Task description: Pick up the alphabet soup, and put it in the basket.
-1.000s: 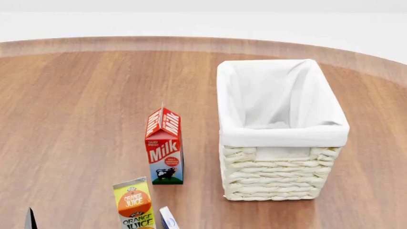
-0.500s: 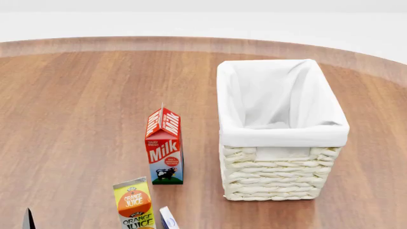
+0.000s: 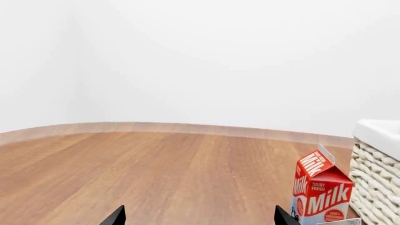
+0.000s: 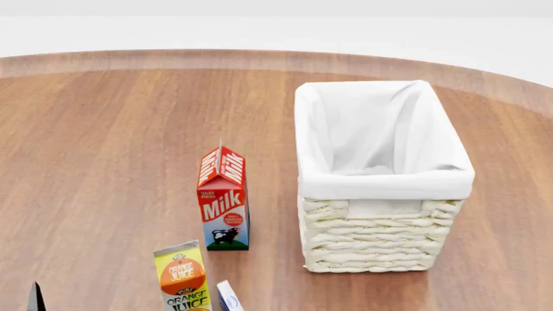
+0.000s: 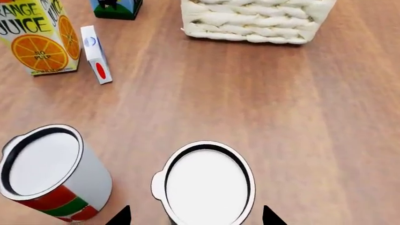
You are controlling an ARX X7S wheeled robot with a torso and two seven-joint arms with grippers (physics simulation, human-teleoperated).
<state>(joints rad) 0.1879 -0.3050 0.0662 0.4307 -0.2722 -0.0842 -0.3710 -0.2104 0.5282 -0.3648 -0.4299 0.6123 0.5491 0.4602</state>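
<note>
Wood-grain tabletop (image 4: 112,162), round at its far edge, fills the scene under plain white walls. On it, seen from the right wrist camera, the alphabet soup (image 5: 205,185) stands upright with its silver-white lid facing the lens; only the lid and rim show, so its label cannot be read from here. The right gripper (image 5: 195,216) hangs directly above the can, its two dark fingertips (image 5: 120,217) spread wide, one on each side of the lid and clear of it, so the claw is apart and grasps nothing. Just beside the soup stands a second can (image 5: 53,176) of like size, with a red-and-green label, not touching it. Farther off on the same side are the orange juice carton (image 5: 42,35) and a small white box (image 5: 95,54) lying next to it. The basket (image 4: 380,178), cream wicker with white cloth folded over its rim, sits across the table from the soup, well apart. The head view shows its lined interior holding nothing, and the milk carton (image 4: 224,201) upright just beside its wall. The left gripper (image 3: 196,218) shows in its own wrist view only as two dark tips wide apart, nothing between them, looking out over bare wood toward the milk carton and the basket's edge
</note>
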